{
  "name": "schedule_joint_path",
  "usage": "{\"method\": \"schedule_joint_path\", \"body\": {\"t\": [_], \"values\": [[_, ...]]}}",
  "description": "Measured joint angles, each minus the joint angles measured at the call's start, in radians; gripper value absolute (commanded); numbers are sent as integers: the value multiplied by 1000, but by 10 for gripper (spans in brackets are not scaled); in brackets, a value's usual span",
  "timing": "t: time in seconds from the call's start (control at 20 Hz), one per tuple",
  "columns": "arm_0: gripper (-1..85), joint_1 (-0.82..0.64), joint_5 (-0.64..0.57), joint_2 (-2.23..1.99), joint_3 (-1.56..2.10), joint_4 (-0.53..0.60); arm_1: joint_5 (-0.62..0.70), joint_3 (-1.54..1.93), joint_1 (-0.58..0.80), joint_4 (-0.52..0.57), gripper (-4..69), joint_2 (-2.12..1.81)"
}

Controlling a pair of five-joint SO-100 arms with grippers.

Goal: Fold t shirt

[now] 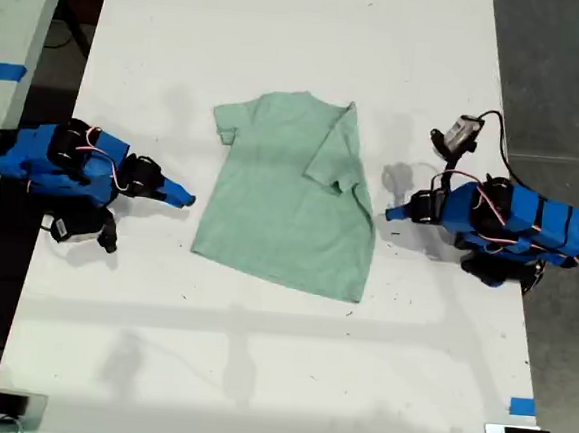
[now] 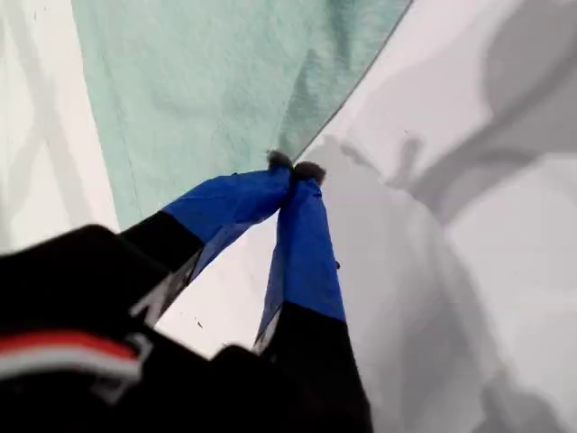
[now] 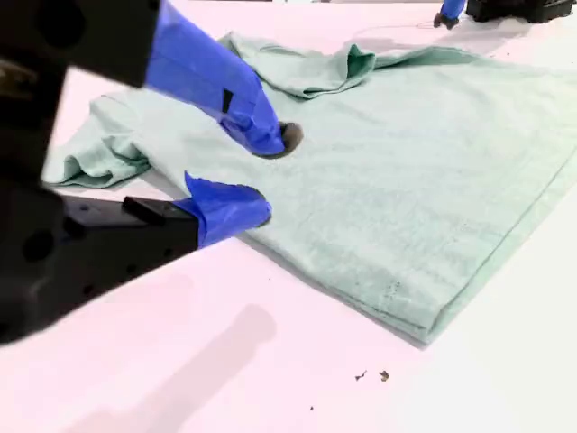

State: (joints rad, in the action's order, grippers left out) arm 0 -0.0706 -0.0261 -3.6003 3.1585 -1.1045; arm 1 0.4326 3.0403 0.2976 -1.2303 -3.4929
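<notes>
The pale mint-green t shirt (image 1: 281, 196) lies flat in the middle of the white table (image 1: 259, 355), neck toward the far edge. Its sleeve (image 1: 330, 149) on the exterior view's right is folded in over the body. My first gripper (image 1: 392, 213) is the one on the exterior view's right. It is shut (image 2: 293, 169), its tips low at the t shirt's (image 2: 207, 81) edge with no cloth visibly between them. My second gripper (image 1: 186, 198), on the exterior view's left, is open (image 3: 263, 176) just off the t shirt's (image 3: 406, 153) other side edge, near the spread sleeve (image 3: 90, 162).
Both blue arm bodies (image 1: 53, 163) (image 1: 515, 219) rest on the table at its side edges. A small camera on a cable (image 1: 464, 133) stands behind the first arm. Blue tape (image 1: 521, 405) marks the near corner on the exterior view's right. Dark floor (image 1: 561, 77) lies beyond.
</notes>
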Motion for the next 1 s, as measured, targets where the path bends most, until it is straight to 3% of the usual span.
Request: {"method": "schedule_joint_path", "body": {"t": [1.0], "values": [[84,-15,-8,0,0,0,-31,0,0,-11,3,0]]}}
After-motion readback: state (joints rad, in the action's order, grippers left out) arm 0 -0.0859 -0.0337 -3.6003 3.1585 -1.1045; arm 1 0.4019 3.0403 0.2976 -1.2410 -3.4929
